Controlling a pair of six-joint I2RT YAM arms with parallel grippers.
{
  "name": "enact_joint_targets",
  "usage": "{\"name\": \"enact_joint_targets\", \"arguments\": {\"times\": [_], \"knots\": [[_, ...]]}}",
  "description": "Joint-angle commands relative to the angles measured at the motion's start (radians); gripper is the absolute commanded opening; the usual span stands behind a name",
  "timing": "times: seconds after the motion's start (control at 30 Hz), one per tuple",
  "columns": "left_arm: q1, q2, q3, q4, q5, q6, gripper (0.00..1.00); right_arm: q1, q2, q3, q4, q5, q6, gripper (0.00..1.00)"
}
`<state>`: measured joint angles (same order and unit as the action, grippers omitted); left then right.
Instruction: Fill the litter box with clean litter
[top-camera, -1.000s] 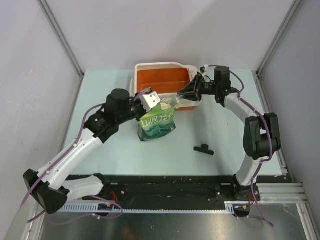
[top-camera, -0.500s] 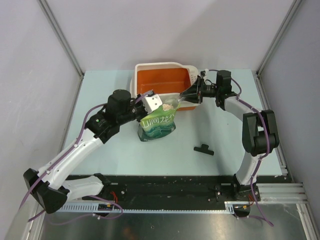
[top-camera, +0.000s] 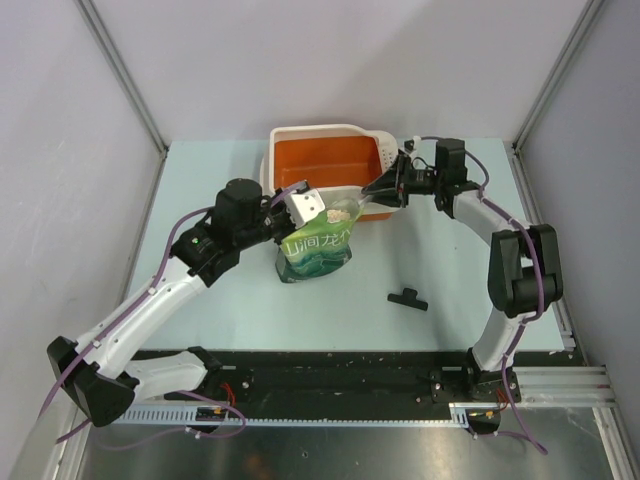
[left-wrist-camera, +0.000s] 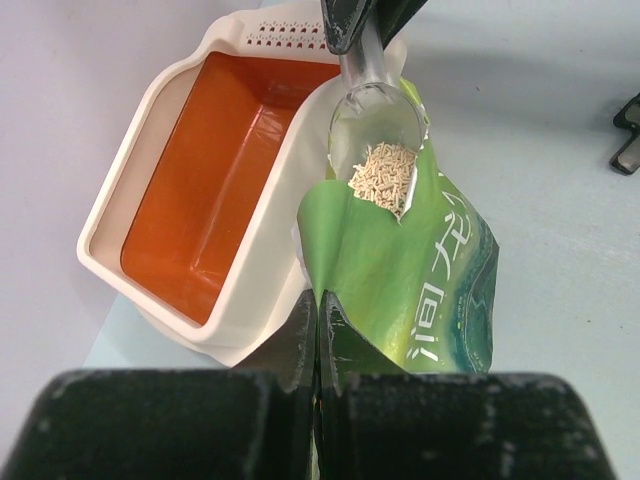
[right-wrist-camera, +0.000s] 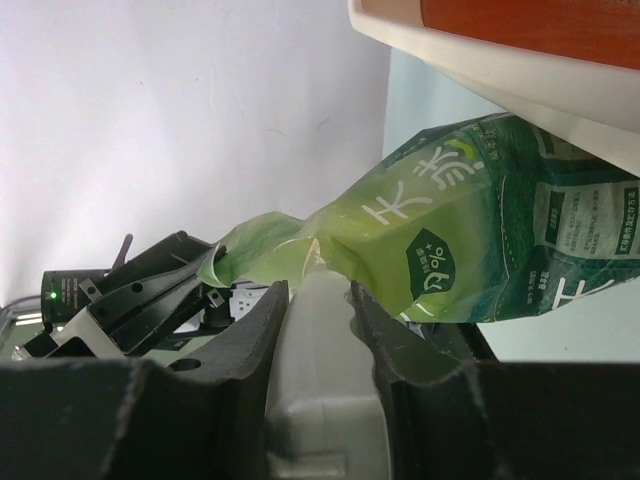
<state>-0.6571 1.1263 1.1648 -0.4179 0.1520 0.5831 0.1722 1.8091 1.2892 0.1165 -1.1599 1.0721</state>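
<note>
Pale tabletop (top-camera: 330, 325) carries the litter box (top-camera: 318, 129) at its far middle, orange floor bare of granules. Just beside its near rim the green pouch (top-camera: 316, 250) stands tilted, one edge pinched in the closed left gripper (top-camera: 300, 207), probably to hold the mouth open toward the box. The right gripper (top-camera: 392, 185) clamps the handle of a clear scoop (left-wrist-camera: 372, 105) at that mouth. The left wrist and overhead views show the clean litter (left-wrist-camera: 381, 172) heaped in the scoop. The right wrist view gives just the handle between its fingers (right-wrist-camera: 250, 345) and the pouch's side. Overhead and the left wrist view show a black clip (top-camera: 406, 297) lying apart.
</note>
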Motion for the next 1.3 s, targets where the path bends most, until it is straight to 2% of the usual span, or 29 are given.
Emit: {"name": "enact_joint_targets", "arguments": {"times": [0.0, 0.3, 0.37, 0.7, 0.9, 1.13, 1.27], "knots": [[0.016, -0.056, 0.052, 0.068, -0.052, 0.026, 0.0, -0.077, -0.06, 0.028, -0.018, 0.045, -0.052, 0.0], [0.01, -0.036, 0.07, 0.074, -0.037, 0.017, 0.0, -0.076, -0.11, 0.062, -0.193, 0.091, -0.143, 0.0], [0.01, -0.031, 0.073, 0.077, -0.043, 0.018, 0.0, -0.07, -0.113, 0.123, -0.278, 0.106, -0.159, 0.0], [0.005, -0.031, 0.076, 0.079, -0.068, 0.034, 0.0, -0.071, -0.067, 0.209, -0.319, 0.072, -0.176, 0.0], [0.002, -0.033, 0.065, 0.09, -0.084, 0.03, 0.0, -0.082, -0.005, 0.113, -0.189, -0.003, -0.081, 0.0], [0.005, -0.022, 0.064, 0.088, -0.121, 0.061, 0.0, -0.108, 0.065, 0.119, 0.007, -0.087, 0.045, 0.0], [0.011, -0.005, 0.073, 0.088, -0.127, 0.066, 0.0, -0.111, 0.081, 0.131, 0.026, -0.104, 0.055, 0.0]]}}
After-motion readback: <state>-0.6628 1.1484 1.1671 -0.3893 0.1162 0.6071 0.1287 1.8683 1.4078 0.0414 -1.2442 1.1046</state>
